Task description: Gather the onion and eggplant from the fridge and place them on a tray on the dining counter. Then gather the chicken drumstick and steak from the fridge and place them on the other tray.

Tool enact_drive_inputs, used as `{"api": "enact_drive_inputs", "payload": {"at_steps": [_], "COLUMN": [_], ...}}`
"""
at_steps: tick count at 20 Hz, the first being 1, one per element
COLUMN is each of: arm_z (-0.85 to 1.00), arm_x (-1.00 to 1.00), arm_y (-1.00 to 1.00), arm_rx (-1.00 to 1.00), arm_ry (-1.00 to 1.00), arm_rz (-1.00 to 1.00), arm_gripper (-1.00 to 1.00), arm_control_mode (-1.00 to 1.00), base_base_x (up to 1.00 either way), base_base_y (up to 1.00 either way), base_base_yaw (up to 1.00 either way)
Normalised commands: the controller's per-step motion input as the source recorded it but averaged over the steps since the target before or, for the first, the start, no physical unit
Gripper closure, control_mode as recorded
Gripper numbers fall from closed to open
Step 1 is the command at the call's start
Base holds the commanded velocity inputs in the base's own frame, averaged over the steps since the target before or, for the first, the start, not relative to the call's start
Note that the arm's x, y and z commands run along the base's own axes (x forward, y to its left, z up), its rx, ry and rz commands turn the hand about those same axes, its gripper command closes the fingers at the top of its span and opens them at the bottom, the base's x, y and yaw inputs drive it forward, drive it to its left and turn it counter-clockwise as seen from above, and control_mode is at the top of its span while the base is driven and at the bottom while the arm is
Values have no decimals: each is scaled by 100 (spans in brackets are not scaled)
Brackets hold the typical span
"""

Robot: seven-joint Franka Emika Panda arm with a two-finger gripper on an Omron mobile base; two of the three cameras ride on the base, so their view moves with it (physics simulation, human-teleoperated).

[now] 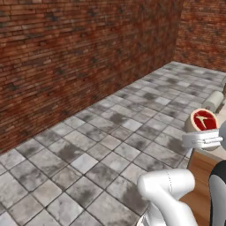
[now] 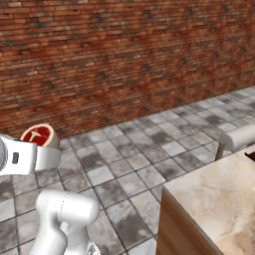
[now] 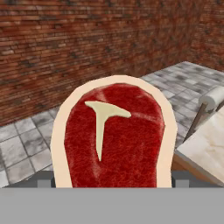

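Note:
The steak (image 3: 111,135) is a red slab with a pale fat rim and a white T-shaped bone. It stands upright in my gripper (image 3: 111,180), which is shut on its lower edge. From the base cameras the steak (image 1: 204,120) (image 2: 40,135) rides above the white hand, held over the tiled floor. In the left base view my gripper (image 1: 201,131) is near the corner of the dining counter (image 2: 214,199). The counter's marbled top (image 3: 205,140) lies to the right of the steak. The fridge, both trays, the onion, the eggplant and the chicken drumstick are out of view.
A red brick wall (image 2: 124,60) runs across the back. Grey stone tiles (image 1: 101,145) cover the floor in front of it. A pale padded stool (image 2: 239,135) (image 1: 215,100) on wooden legs stands by the counter's far corner. The counter's wooden side (image 1: 204,170) is beside the arm.

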Motion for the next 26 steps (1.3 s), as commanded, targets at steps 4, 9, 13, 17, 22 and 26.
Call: {"api": "enact_drive_inputs", "payload": {"at_steps": [4,9,13,17,22,26], "arm_z": [0,0,0,0,0,0], "arm_x": [0,0,0,0,0,0], "arm_y": [0,0,0,0,0,0], "arm_rx": [0,0,0,0,0,0], "arm_ry": [0,0,0,0,0,0], "arm_rz": [0,0,0,0,0,0], "arm_gripper": [100,100,100,100,100,100], "arm_control_mode": [100,100,100,100,100,100], "base_base_x": [55,41,39,44,53,52], "base_base_y": [44,35,33,36,41,42], "base_base_yaw": [-60,-63,-64,-64,-62,-61]}}
